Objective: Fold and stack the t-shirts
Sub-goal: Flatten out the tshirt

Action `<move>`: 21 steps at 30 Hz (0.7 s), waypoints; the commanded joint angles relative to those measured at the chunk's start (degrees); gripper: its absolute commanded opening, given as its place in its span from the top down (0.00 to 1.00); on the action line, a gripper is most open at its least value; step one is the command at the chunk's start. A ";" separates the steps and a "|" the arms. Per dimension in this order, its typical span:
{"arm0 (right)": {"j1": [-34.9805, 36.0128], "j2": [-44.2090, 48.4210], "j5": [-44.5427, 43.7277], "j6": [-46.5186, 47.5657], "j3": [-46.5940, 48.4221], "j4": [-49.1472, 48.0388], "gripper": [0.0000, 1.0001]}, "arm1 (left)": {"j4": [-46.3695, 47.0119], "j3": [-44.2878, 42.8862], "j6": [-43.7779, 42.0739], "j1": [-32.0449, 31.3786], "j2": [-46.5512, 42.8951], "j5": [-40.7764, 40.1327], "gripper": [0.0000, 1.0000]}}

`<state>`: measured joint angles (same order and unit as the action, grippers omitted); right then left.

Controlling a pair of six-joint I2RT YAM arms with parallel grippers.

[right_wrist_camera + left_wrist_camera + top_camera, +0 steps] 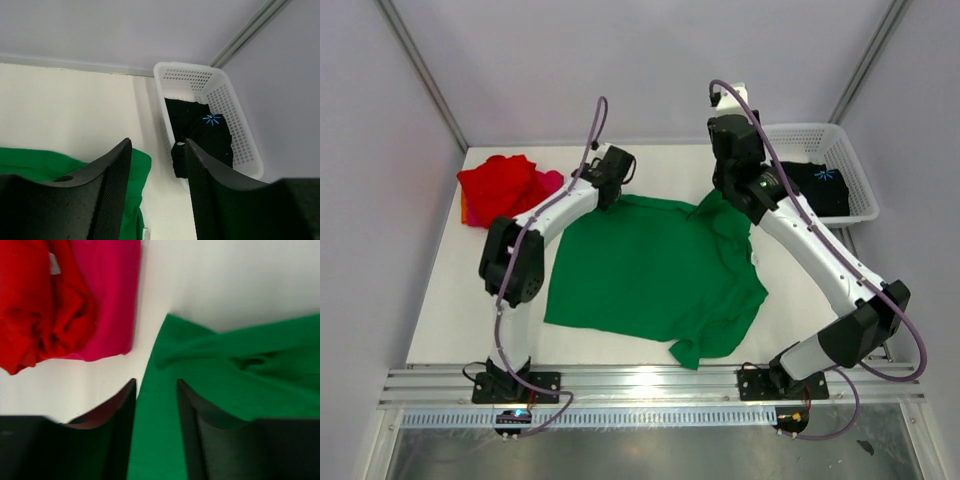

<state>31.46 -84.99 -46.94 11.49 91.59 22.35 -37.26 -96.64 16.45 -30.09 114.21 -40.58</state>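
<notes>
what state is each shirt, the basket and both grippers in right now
green t-shirt, spread out on the table, right side rumpled, not folded
red t-shirt, crumpled in a heap at the far left
pink t-shirt, partly under the red one, smoother
black t-shirt, bunched in the basket
basket, upright at the far right
left gripper, open, over the green t-shirt's edge
right gripper, open, empty

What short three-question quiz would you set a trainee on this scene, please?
1. True or false: the black shirt lies in the basket.
2. Which shirt lies spread on the table? A white shirt, B green shirt, C blue shirt.
3. Fill in: the red shirt lies bunched against the ___.
Key: 1 true; 2 B; 3 pink shirt.
</notes>
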 commanded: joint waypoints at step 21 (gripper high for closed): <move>1.58 17.04 17.36 -28.60 -15.47 19.30 0.45 | -9.85 1.26 8.68 0.47 -14.28 16.82 0.47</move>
<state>32.58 -70.70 -39.72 -6.66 78.35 35.46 -44.01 -98.06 22.11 -29.87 100.84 -31.38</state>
